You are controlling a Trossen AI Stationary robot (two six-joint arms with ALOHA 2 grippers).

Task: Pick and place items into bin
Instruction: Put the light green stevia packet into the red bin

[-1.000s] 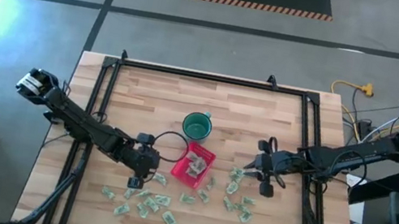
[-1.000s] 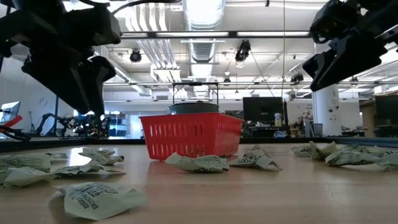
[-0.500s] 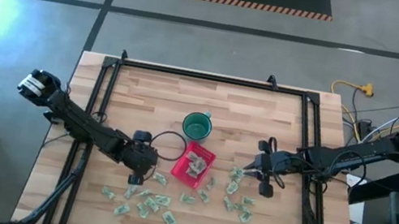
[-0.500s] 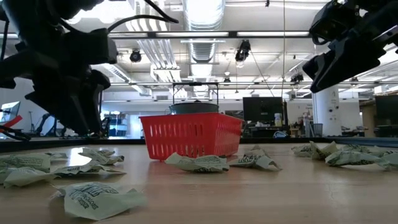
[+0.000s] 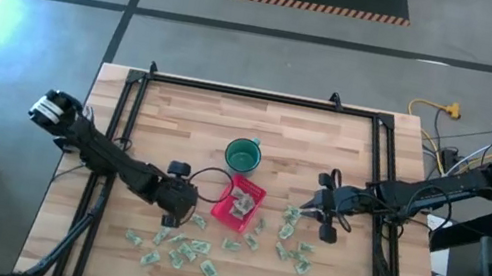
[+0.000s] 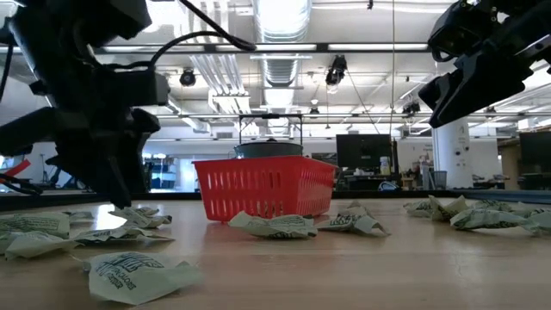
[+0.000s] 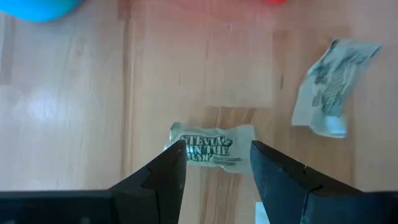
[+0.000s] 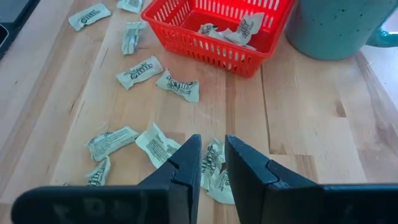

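Many pale green-and-white wrapped pieces lie flat on the wooden table, near its front edge [image 5: 191, 250] and at the right [image 5: 293, 243]. The red bin [image 5: 237, 204] stands at the middle with a few pieces [image 8: 239, 28] inside. My left gripper [image 7: 217, 146] is open and low over the table, left of the bin [image 6: 263, 185]. Its fingers stand on either side of one piece [image 7: 211, 147]; I cannot tell whether they touch it. My right gripper [image 8: 212, 140] hangs above the right-hand pieces [image 8: 155, 143], open by a narrow gap and most likely holding a piece.
A round dark-green cup [image 5: 243, 155] stands just beyond the bin. A black cable loop [image 5: 209, 177] lies left of the bin. Black frame rails [image 5: 126, 127] run along the table's left, right and far sides. Another piece [image 7: 329, 87] lies near the left gripper.
My left gripper has gone down toward the table and now stands low over the pieces left of the bin. My right gripper has kept still.
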